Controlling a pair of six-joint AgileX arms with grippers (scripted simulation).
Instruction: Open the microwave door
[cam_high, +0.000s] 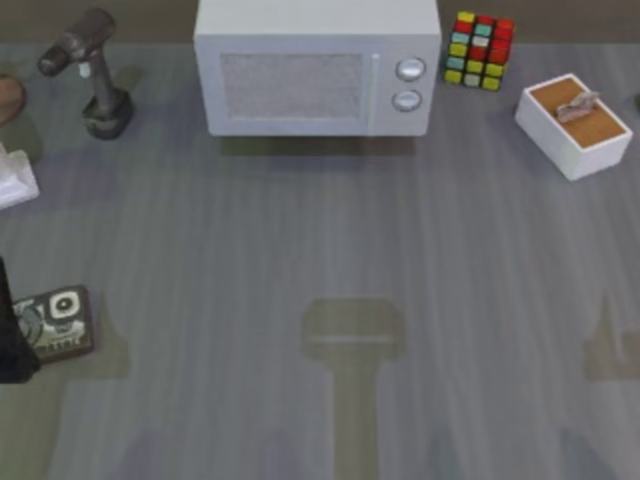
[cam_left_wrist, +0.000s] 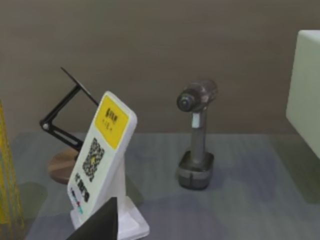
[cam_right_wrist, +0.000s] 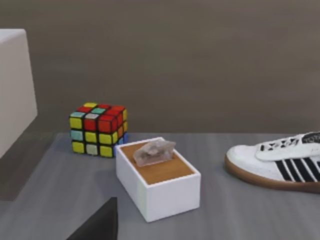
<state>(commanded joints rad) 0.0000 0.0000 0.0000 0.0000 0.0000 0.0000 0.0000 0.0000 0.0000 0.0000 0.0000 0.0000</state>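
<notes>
You've got the microwave (cam_high: 316, 20) at the far edge of the table (cam_high: 320, 260), about mid-width, front facing the near side. The microwave door (cam_high: 290, 88) sits flat against the front w/ its grey mesh window, i.e. not opened. It covers the left and middle of the front. The narrow panel w/ two silver knobs (cam_high: 409, 69) is just right of it.

Left end effector (cam_left_wrist: 100, 222): only a dark sliver at the edge of the left wrist view. It's at the table's left side and well apart from the microwave. You can't tell if it's spread or pressed together, and it's touching nothing you can see.

Right end effector (cam_right_wrist: 100, 222): same, a dark sliver in the right wrist view, over the table's right side. State can't be told.

Left of the microwave a dark drill (cam_high: 95, 75) stands upright on its base. Near it in the left wrist view are a white QR-code stand (cam_left_wrist: 102, 160) and a black folding holder (cam_left_wrist: 62, 120) on a round wooden base.

Right of the microwave there's a colour cube (cam_high: 479, 50), then a small white box (cam_high: 573, 125) w/ a wooden top. A white shoe (cam_right_wrist: 280, 160) w/ dark stripes shows in the right wrist view.
</notes>
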